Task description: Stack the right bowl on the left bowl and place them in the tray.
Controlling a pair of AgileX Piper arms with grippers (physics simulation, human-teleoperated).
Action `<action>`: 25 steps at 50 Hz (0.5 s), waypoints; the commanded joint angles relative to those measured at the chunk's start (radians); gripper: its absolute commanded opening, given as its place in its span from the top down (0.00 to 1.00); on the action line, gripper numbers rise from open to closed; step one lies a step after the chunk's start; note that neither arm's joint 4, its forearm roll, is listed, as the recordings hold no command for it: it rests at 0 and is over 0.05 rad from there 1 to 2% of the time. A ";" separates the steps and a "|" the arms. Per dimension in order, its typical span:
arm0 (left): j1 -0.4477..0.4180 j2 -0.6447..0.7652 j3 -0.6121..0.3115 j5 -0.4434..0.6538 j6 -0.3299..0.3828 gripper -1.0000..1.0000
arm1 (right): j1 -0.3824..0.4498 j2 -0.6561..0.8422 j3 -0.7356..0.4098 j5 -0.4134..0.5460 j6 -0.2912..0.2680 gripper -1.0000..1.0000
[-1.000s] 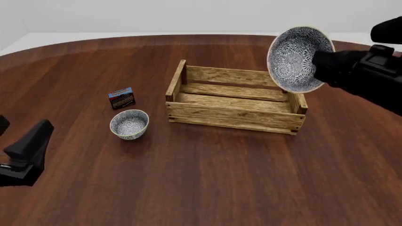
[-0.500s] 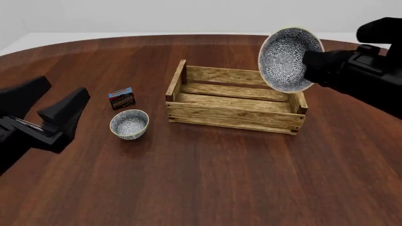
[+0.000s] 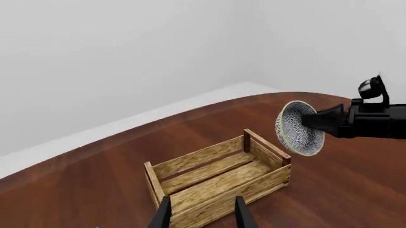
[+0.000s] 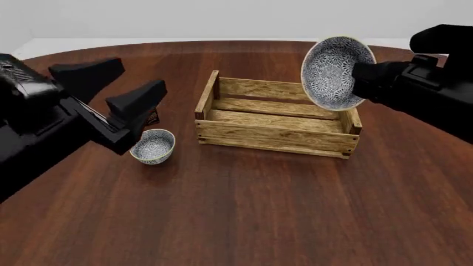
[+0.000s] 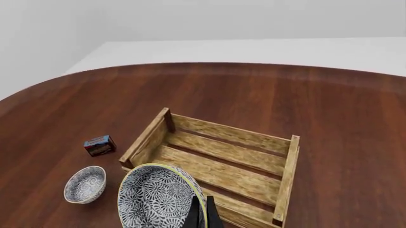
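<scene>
At nine o'clock your left gripper (image 4: 126,105) hangs spread, holding nothing, left bowl (image 4: 152,146) on the table just beneath, tray (image 4: 275,118) at centre, at two o'clock your right gripper (image 4: 360,77) clamped on the tilted right bowl (image 4: 333,72), lifted over the tray's right end.

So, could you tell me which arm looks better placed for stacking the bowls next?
Right, probably. The right gripper already holds the right bowl aloft, tilted, above the tray. The left gripper is open and hovers near the left bowl on the table.
</scene>
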 commanded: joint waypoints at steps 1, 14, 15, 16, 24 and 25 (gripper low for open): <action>-0.082 0.087 -0.092 0.014 0.012 0.00 | 0.000 0.008 -0.005 -0.007 0.001 1.00; -0.132 0.135 -0.165 0.032 0.004 0.00 | 0.005 0.010 -0.002 -0.008 -0.006 1.00; -0.134 0.144 -0.175 0.034 0.003 0.00 | 0.006 0.011 -0.002 -0.008 -0.007 1.00; -0.141 0.148 -0.181 0.037 0.002 0.00 | 0.007 0.010 -0.001 -0.008 -0.007 1.00; -0.166 0.209 -0.227 0.031 -0.001 0.00 | 0.010 0.006 0.001 -0.005 -0.009 1.00; -0.166 0.222 -0.233 0.029 -0.009 0.00 | 0.010 0.005 0.001 -0.005 -0.009 1.00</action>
